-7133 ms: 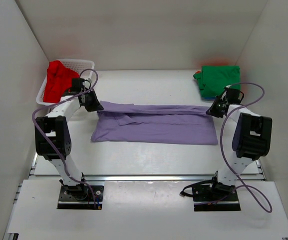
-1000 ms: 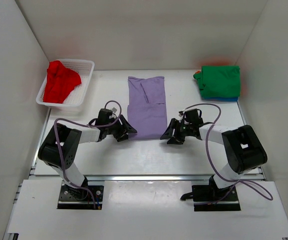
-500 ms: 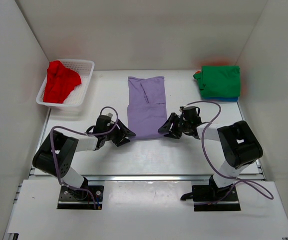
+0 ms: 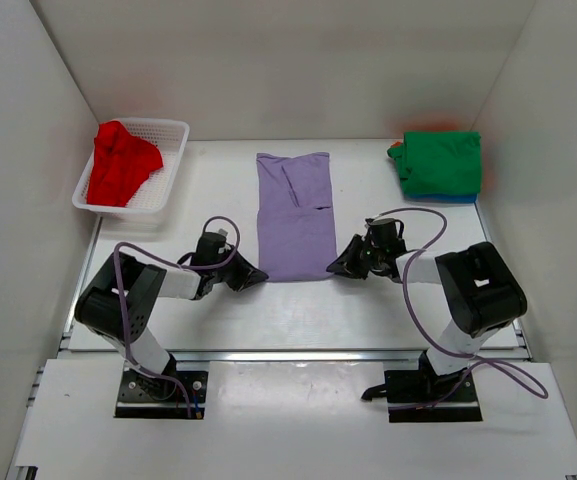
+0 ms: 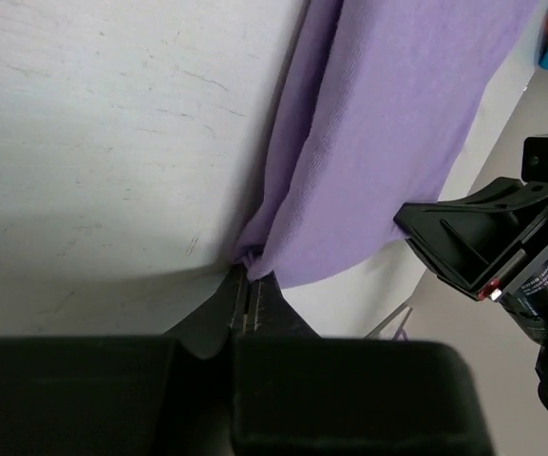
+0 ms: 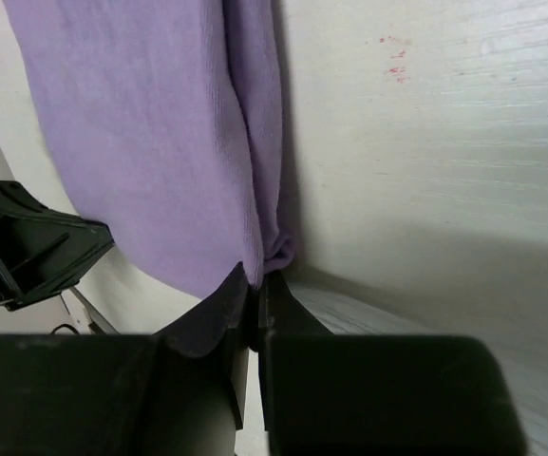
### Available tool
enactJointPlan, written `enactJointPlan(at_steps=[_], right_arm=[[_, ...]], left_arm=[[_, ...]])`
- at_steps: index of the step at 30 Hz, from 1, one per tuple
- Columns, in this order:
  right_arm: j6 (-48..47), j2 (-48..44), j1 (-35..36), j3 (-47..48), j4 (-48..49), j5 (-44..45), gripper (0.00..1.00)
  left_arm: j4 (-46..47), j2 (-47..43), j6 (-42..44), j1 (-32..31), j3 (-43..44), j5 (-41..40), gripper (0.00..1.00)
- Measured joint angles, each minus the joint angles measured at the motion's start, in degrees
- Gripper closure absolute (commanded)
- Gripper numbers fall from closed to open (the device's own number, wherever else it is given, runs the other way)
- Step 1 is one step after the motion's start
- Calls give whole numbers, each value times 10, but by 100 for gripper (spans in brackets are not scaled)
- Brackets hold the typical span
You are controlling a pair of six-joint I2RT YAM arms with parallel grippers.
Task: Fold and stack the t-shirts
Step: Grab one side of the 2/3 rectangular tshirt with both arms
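Purple shirt (image 4: 293, 215) lies folded narrow; left tool (image 4: 251, 275) and right tool (image 4: 336, 268) clench its near corners. Next, likely: let them go.

The lavender t-shirt (image 5: 387, 123) is soft, matt, fine-knit cloth; beside the left claw (image 5: 245, 287), the bench (image 5: 93, 142) is matt white, faintly scratched.

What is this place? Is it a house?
Likely a robot lab booth: white walls box in a table, left arm and right arm bolted on, purple shirt laid out.
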Motion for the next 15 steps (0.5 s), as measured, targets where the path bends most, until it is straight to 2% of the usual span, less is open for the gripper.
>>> enactJointPlan(at_steps=[5,7,11,15], right_arm=[[-14,-9,-2,-6,-10,-6,100],[-26,-28,5,-18,-31,-9,100],[-48,-90,26,-66,-80,-28,99],[-48,-177,64,-136,-120,-49,100]], left_arm=[[17,-9,1,2,-19,5,100],[-8,-30,13,3,-28,10,100],[-85,-105,49,-7,-57,12,100],[-158,-216,63,-48,-107,14,100]])
